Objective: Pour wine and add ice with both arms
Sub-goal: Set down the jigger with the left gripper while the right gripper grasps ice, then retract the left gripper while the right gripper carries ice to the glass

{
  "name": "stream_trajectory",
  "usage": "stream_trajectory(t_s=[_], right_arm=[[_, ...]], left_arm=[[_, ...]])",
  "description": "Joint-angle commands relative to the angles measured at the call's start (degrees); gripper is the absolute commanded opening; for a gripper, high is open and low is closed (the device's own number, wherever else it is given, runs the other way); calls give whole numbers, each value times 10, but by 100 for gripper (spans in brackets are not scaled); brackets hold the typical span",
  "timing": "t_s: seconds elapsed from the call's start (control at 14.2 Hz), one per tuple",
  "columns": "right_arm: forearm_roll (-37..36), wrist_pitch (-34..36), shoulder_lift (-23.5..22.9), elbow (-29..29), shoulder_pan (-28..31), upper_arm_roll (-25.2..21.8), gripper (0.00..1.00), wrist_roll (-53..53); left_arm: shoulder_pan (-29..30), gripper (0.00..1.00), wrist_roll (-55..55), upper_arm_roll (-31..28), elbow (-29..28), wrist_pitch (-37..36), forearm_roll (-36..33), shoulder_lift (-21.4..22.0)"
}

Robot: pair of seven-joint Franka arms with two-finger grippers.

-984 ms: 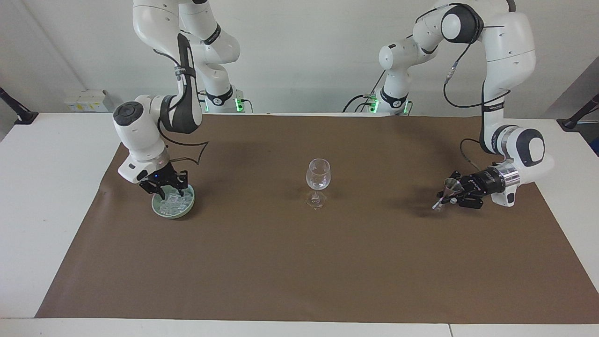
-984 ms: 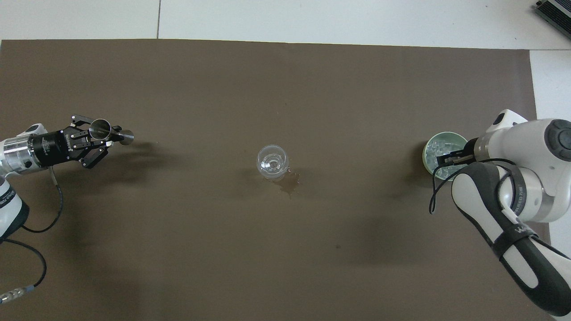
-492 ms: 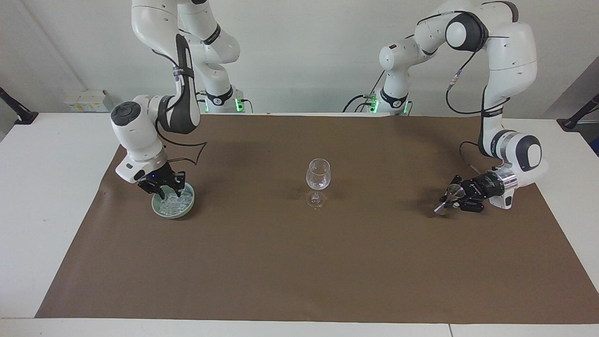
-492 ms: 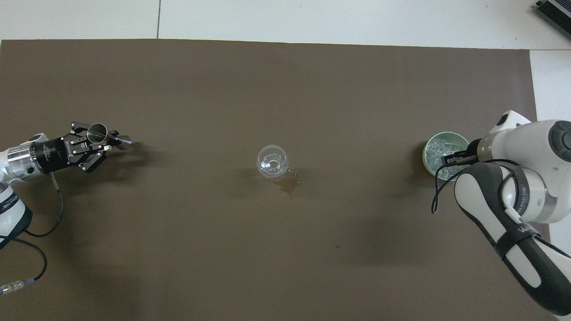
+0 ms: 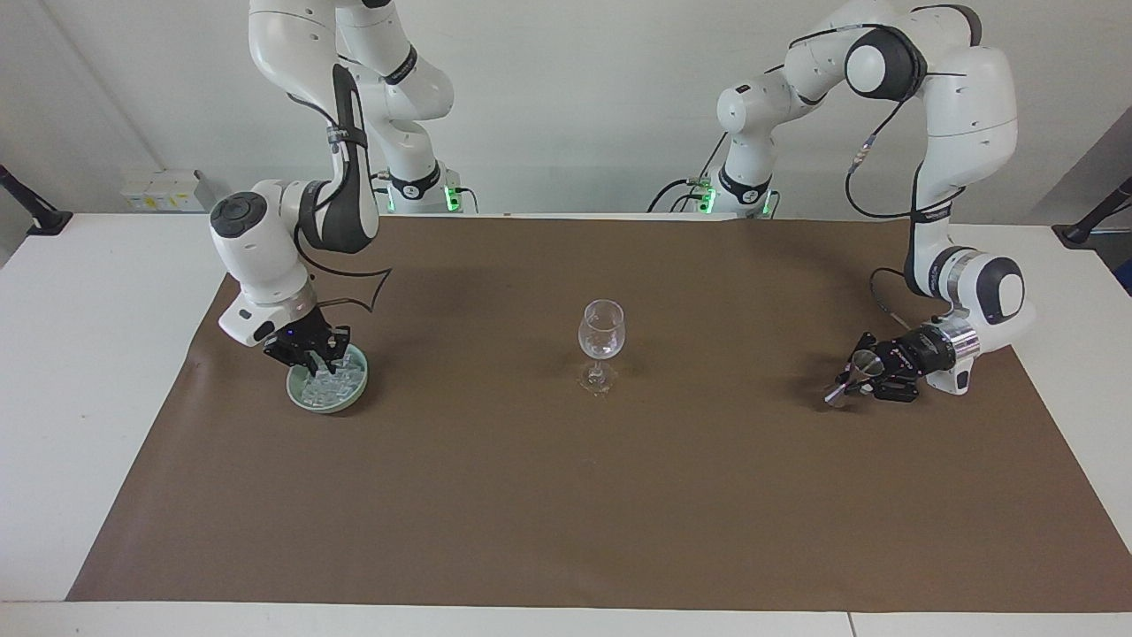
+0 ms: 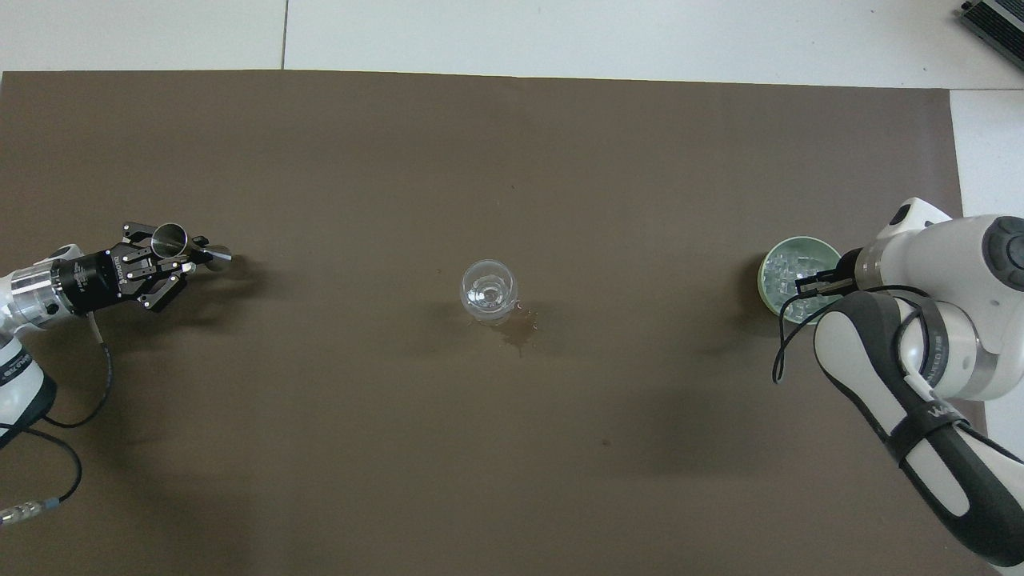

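Note:
A clear wine glass stands upright at the middle of the brown mat; it also shows in the overhead view. A pale green bowl holds several ice cubes toward the right arm's end; the overhead view shows the bowl and ice too. My right gripper reaches down into the bowl among the ice. My left gripper is shut on a tilted metal jigger low over the mat toward the left arm's end; the overhead view shows gripper and jigger.
A small wet stain lies on the mat beside the glass's foot. White table surface borders the mat at both ends. A black cable trails from the left wrist.
My left gripper has drawn back a little toward the left arm's end with the jigger and sunk lower. My right gripper has shifted slightly and stays in the bowl.

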State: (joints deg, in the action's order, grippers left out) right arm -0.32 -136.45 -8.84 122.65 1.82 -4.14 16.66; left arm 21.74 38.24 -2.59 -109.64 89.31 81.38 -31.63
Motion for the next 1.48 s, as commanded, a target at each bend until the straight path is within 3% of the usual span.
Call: stream_trajectory(t_s=[0.0, 0.07, 0.35, 0.63, 0.84, 1.05, 1.27, 1.41], right_arm=[[15, -4, 0, -7, 3, 4, 0, 11], [15, 0, 6, -12, 3, 4, 0, 10], [15, 65, 24, -52, 1, 5, 0, -29], [15, 106, 60, -72, -30, 5, 0, -108], [15, 134, 91, -75, -66, 6, 0, -172], [15, 182, 122, -92, -75, 44, 0, -238], [16, 200, 114, -129, -76, 97, 0, -345], [16, 191, 110, -137, -76, 124, 0, -394]], left_arm=[[22, 48, 7, 1, 9, -21, -2, -4], [31, 98, 7, 3, 20, -33, -28, -5], [35, 100, 7, 0, 49, -34, -88, 2], [15, 100, -4, 0, 92, -25, -208, 53], [-27, 100, -5, 0, 110, 5, -339, 90], [-83, 100, -12, 0, 124, 11, -477, 155], [-186, 100, -100, 1, 159, 6, -704, 201], [-235, 100, -209, 4, 191, 0, -776, 203]])
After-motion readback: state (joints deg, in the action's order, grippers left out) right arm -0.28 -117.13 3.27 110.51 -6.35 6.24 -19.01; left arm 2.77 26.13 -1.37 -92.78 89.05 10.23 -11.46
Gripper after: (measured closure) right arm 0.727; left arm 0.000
